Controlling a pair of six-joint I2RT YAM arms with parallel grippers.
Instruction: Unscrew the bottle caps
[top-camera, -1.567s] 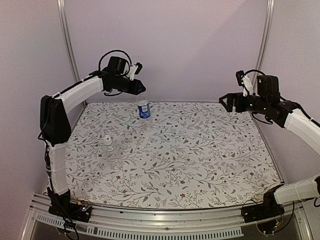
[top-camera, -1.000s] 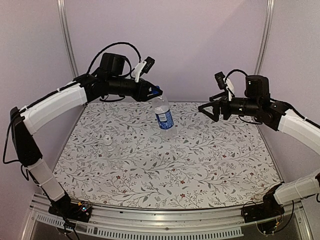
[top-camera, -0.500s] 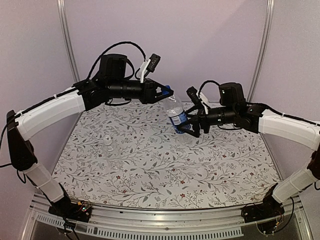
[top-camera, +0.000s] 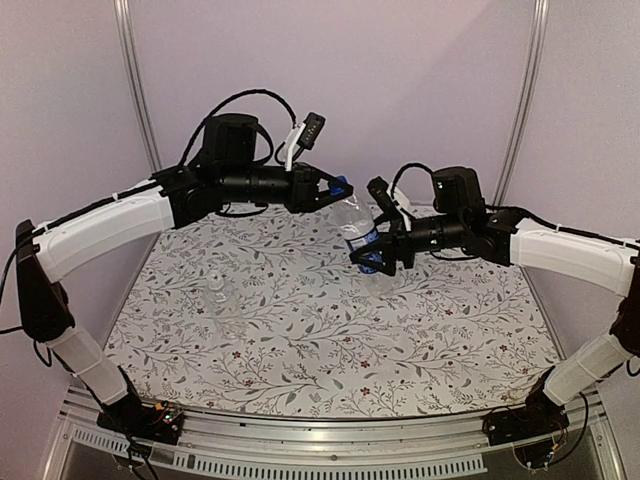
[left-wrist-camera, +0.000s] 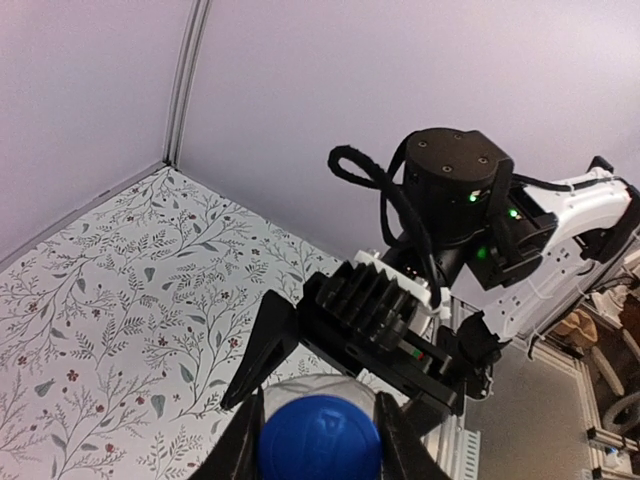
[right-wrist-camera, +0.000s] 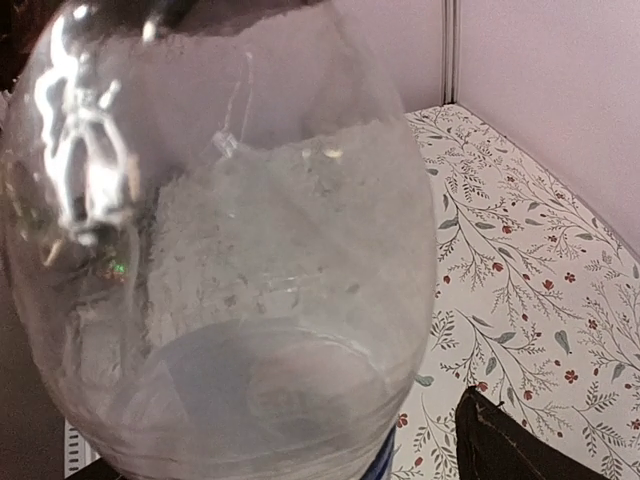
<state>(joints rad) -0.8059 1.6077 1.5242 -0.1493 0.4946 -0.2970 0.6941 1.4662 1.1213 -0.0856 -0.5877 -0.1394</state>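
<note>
The taller bottle (top-camera: 358, 226) with the blue-and-white label hangs tilted in the air above the table's back middle. My left gripper (top-camera: 335, 188) is shut on its bright blue cap (left-wrist-camera: 318, 450), one finger on each side. My right gripper (top-camera: 372, 256) is open around the bottle's lower part. In the right wrist view the clear bottle (right-wrist-camera: 240, 280) fills the picture, and one black finger (right-wrist-camera: 500, 445) stands apart from it at the lower right. The shorter, unlabelled bottle (top-camera: 219, 297) stands upright at the left with its pale cap (top-camera: 215, 279) on.
The floral table mat (top-camera: 400, 340) spans the work area. Purple walls with metal posts (top-camera: 135, 90) close the back and sides. The right arm's wrist and cables (left-wrist-camera: 450, 200) sit just beyond the held bottle.
My left gripper lifted the labelled bottle from the back of the table and carried it right. My right arm swung in from the right, and its open jaws now sit round the bottle's lower part.
</note>
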